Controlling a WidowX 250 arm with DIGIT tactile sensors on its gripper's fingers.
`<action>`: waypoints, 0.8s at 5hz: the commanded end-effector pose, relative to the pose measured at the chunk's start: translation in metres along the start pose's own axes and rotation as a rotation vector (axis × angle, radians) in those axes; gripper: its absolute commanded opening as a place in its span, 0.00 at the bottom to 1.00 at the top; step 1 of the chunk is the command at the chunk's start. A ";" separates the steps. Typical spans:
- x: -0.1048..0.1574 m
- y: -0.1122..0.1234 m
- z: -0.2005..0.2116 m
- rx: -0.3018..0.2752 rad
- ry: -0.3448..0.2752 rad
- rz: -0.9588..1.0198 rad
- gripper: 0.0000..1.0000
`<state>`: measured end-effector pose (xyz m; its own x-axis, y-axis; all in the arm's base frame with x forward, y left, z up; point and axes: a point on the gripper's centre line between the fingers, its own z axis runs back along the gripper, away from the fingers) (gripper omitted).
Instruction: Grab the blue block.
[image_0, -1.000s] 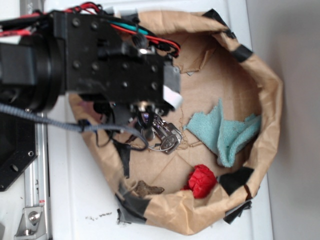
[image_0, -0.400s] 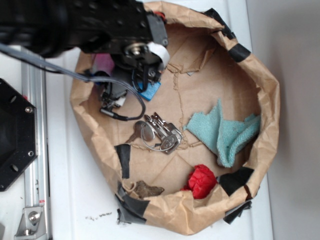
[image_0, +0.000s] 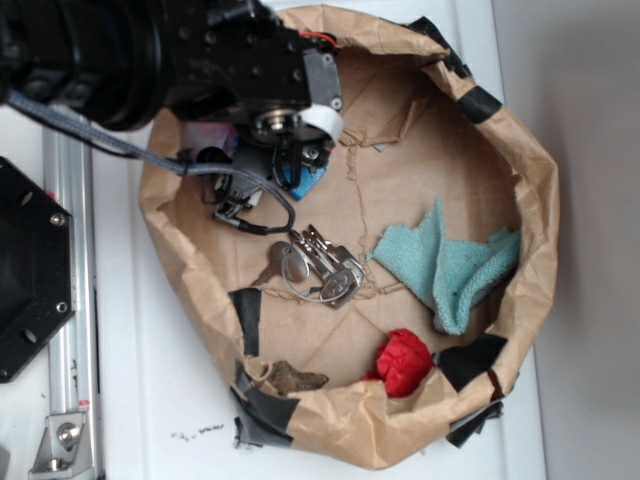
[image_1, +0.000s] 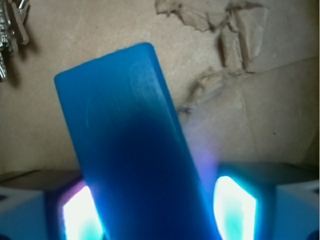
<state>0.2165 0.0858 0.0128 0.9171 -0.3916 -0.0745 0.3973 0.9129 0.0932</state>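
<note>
A WidowX arm reaches into a brown paper bag (image_0: 530, 200) from the upper left, its gripper (image_0: 290, 165) low over the blue block (image_0: 308, 180), of which only a corner shows beside the black housing. From the wrist camera, the blue block (image_1: 135, 150) fills the middle of the frame, slanting up and leftward, running between the two glowing finger pads (image_1: 234, 207); the jaws stand apart on either side of it, and whether they press the slab cannot be told. Nearer in the bag lies a bunch of keys (image_0: 320, 268), with a teal cloth (image_0: 450, 265) to the right and a red crumpled object (image_0: 403, 362) near the front wall.
</note>
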 end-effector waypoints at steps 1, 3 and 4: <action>0.008 -0.011 -0.001 0.020 -0.029 0.000 0.00; 0.024 -0.013 0.075 -0.030 -0.212 0.112 0.00; 0.044 -0.020 0.129 -0.059 -0.251 0.206 0.00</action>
<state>0.2465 0.0412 0.1180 0.9723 -0.1945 0.1293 0.1969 0.9804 -0.0058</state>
